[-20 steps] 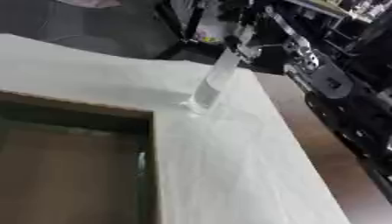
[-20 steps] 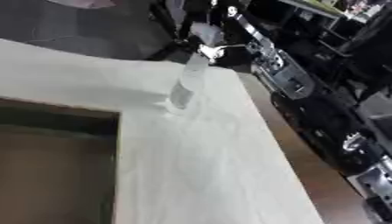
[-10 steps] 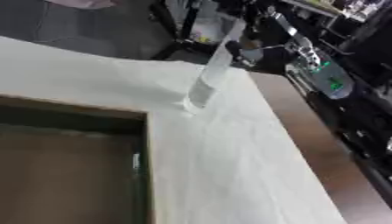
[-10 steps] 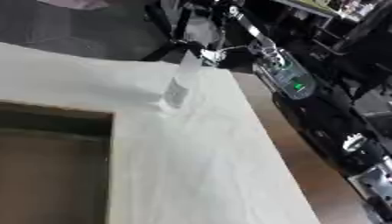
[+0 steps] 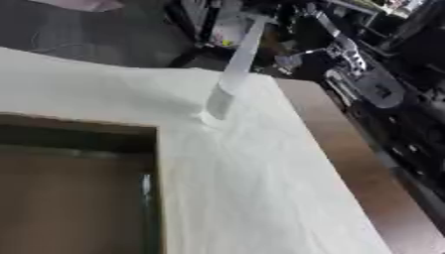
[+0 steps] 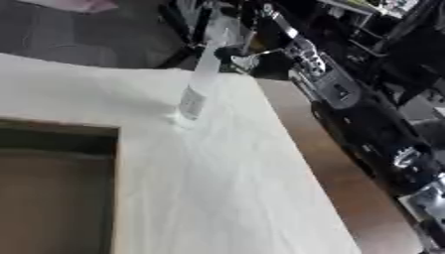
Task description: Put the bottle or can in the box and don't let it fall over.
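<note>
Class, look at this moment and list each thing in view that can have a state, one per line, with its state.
bottle: clear, standing on the white cloth near the table's far edge, outside the box, no hand on it.
box: open at the top; inside looks bare as far as shown.
white cloth: spread over the table, slightly creased.
right arm: alongside the table's right edge; its hand is beside the bottle's upper part.

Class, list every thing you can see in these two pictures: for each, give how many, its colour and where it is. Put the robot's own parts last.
Bottle: one, clear with a pale label, standing on the white cloth near the table's far right corner, beyond the box.
Box: one, brown, open, lower left.
Cloth: one, white, covering the table around the box.
Table: one, brown edge bare along the right.
Right arm: one, black with silver joints, coming in from the right.
Right robot hand: one, beside the bottle's upper part; fingers unclear.
</note>
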You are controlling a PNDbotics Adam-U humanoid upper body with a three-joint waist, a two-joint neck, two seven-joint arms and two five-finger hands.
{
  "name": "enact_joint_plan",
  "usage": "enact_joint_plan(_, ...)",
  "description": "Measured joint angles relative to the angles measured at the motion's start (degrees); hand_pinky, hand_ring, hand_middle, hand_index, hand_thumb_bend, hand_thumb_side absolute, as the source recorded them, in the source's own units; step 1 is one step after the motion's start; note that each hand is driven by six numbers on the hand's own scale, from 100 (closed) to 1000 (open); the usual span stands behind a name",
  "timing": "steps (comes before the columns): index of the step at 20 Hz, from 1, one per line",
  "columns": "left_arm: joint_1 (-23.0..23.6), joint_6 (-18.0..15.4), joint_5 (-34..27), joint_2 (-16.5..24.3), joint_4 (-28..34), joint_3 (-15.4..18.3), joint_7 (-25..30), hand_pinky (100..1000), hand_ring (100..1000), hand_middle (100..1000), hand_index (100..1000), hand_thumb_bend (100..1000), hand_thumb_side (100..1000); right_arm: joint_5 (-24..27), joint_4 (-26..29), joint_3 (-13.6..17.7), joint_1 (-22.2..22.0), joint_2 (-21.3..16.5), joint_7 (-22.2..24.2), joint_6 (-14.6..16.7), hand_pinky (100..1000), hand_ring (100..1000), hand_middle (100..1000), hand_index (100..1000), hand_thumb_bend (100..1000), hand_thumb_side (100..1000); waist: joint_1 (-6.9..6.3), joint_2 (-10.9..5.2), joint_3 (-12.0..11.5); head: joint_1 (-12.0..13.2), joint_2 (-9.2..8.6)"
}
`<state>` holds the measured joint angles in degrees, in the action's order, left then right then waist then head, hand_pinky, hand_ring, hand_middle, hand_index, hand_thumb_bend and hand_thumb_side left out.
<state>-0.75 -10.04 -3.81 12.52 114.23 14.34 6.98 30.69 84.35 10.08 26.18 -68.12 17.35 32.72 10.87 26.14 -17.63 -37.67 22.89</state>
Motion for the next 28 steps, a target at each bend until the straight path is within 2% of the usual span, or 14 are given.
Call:
enact_joint_plan(4,0.21,-0.02,-0.01,-0.01,-0.16,0.01,-0.02,617,357,765,848,144,858,-0.99,0.61,0.29,-0.48,-0.23,2.17,0.57,969,1000,1000,974,445,100,-0.28,-0.11,0.34,0.22,0.14)
enact_joint_plan(8,0.21,-0.02,-0.02,-0.03,-0.2,0.01,-0.02,617,357,765,848,144,858,-2.71,0.65,0.52,-0.55,-0.24,3.23,1.15,969,1000,1000,974,363,100,-0.44,-0.15,0.34,0.25,0.13)
enact_joint_plan(11,0.21,-0.02,-0.03,-0.05,-0.24,0.01,-0.02,617,357,765,848,143,858,-3.89,0.65,0.52,-0.81,-0.24,3.23,1.6,966,1000,1000,974,342,100,-0.53,-0.15,0.23,0.24,0.1)
enact_joint_plan(15,0.21,-0.02,-0.13,-0.15,-0.36,0.01,0.0,618,356,765,849,144,860,-4.59,0.64,0.48,-0.8,-0.24,1.67,2.04,964,1000,1000,968,305,100,-0.5,-0.11,-0.1,0.14,-0.32)
enact_joint_plan(23,-0.24,-0.07,-0.14,-0.49,-0.12,-0.01,0.08,619,356,765,848,144,864,-6.58,0.6,0.43,-0.7,-0.19,-4.28,1.82,955,1000,1000,955,242,100,0.0,0.59,-0.81,-0.47,-0.48)
enact_joint_plan(28,-0.31,-0.14,-0.04,-0.51,0.07,-0.01,0.16,620,356,765,848,145,865,-7.36,0.61,0.15,-0.7,-0.05,-5.67,1.69,954,1000,1000,950,199,100,0.2,0.81,-1.12,-0.75,-0.86)
